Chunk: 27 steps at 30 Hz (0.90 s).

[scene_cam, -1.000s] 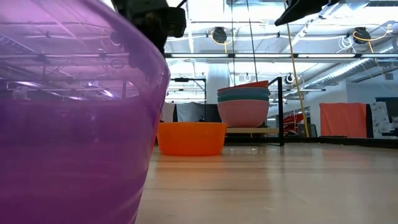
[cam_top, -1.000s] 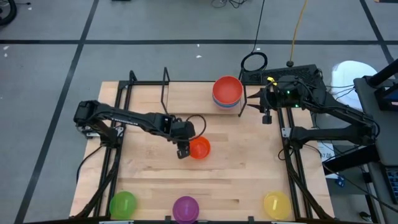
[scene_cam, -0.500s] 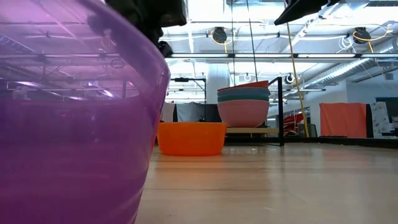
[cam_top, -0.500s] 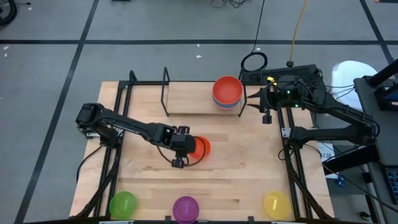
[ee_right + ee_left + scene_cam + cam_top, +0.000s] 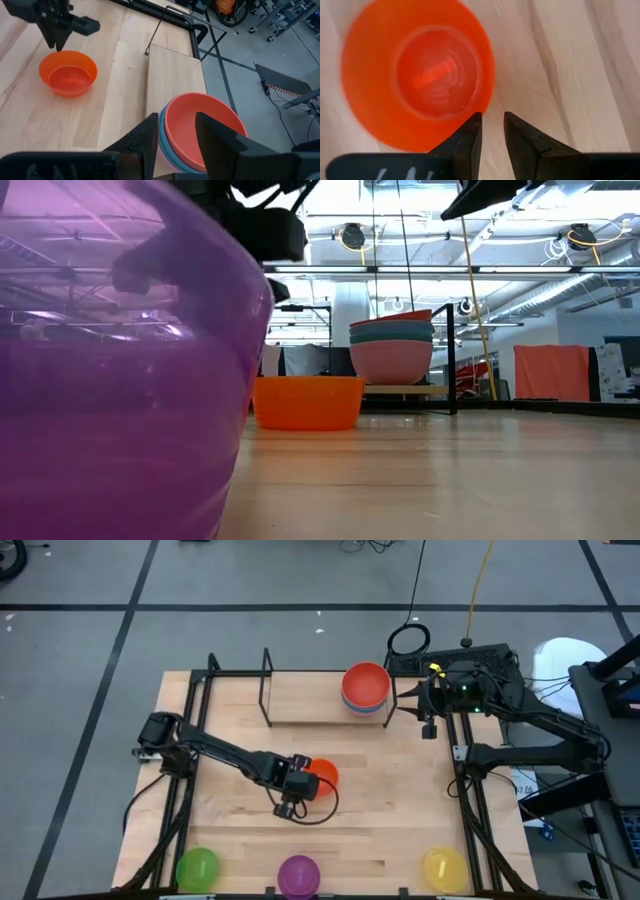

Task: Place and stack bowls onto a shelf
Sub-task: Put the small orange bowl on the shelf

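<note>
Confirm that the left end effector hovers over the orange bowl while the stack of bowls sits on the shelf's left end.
Wrong on one count: the high view shows the stack of bowls at the shelf's right end. The left end effector does hover at the orange bowl.

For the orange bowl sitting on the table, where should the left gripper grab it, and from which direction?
Probably the rim. The orange bowl stands upright and open, so the left gripper, hovering above its edge, could drop straight down, one finger inside the thin wall, one outside.
</note>
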{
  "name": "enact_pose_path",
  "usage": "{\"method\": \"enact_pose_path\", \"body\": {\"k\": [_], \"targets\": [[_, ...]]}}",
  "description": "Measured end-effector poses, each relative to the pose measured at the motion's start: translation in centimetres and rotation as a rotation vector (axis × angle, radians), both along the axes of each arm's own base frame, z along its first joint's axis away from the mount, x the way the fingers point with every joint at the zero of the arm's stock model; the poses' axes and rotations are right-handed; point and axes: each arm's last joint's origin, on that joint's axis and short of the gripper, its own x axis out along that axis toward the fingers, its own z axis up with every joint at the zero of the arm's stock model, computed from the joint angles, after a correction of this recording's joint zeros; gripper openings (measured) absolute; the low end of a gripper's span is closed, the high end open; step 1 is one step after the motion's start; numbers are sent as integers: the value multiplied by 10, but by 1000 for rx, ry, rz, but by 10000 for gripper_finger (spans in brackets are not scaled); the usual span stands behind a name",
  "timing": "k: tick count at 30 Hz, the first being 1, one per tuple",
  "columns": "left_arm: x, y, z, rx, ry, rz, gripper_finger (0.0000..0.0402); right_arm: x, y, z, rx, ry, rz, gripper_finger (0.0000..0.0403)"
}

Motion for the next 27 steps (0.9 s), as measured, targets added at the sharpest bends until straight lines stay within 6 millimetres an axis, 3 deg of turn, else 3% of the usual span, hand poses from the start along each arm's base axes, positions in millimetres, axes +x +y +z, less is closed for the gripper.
{"method": "enact_pose_path", "body": {"k": [8,15,18,27], "targets": [[2,0,-9,26,21,-22,88,0,0,0,-14,-1,7,125],[6,-1,21,99,39,-32,88,0,0,0,-17,0,10,125],[15,-5,37,141,-34,-103,88,0,0,0,-17,1,9,125],[20,7,41,167,-50,-133,88,0,0,0,-17,1,9,125]]}}
